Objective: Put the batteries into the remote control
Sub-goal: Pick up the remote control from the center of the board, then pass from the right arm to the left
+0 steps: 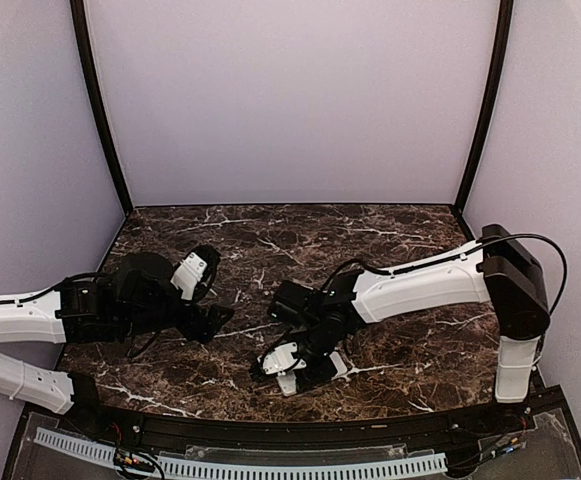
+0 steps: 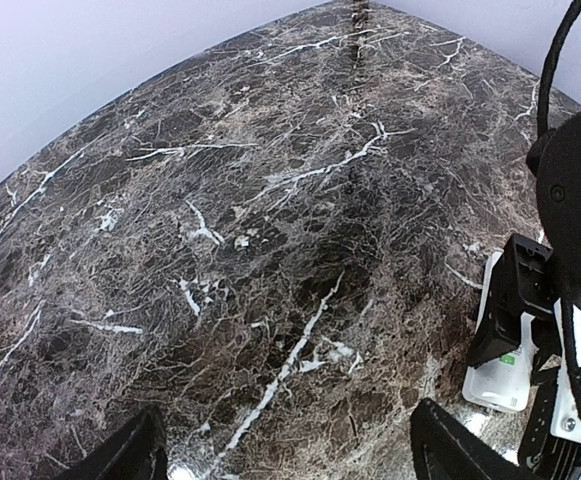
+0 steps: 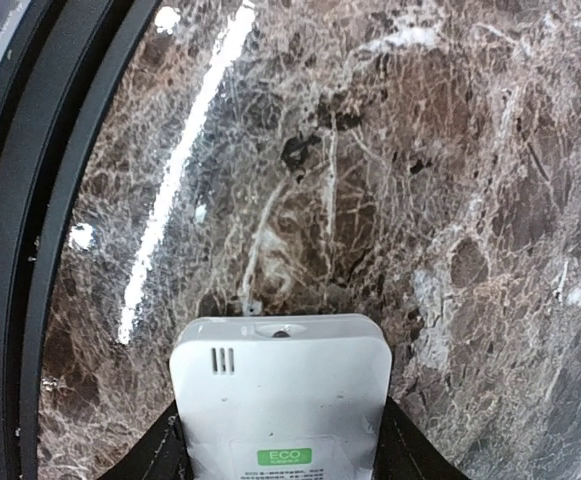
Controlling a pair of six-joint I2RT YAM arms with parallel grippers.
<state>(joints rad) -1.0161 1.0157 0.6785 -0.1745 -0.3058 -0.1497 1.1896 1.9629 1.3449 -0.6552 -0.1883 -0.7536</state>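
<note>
My right gripper (image 1: 295, 368) is shut on the white remote control (image 3: 280, 385) and grips its two long sides. The remote's back faces the right wrist camera, showing a small vent and a green ECO label. It is low over the table near the front edge. The remote also shows in the top view (image 1: 280, 357) and at the right of the left wrist view (image 2: 506, 352). My left gripper (image 2: 290, 462) is open and empty above bare marble, to the left of the remote; it appears in the top view (image 1: 213, 320) too. No batteries are in view.
The dark brown marble tabletop (image 1: 370, 240) has white veins. A black rail (image 3: 30, 200) runs along the table's front edge, close to the remote. Pale walls (image 1: 290, 100) stand behind and at the sides.
</note>
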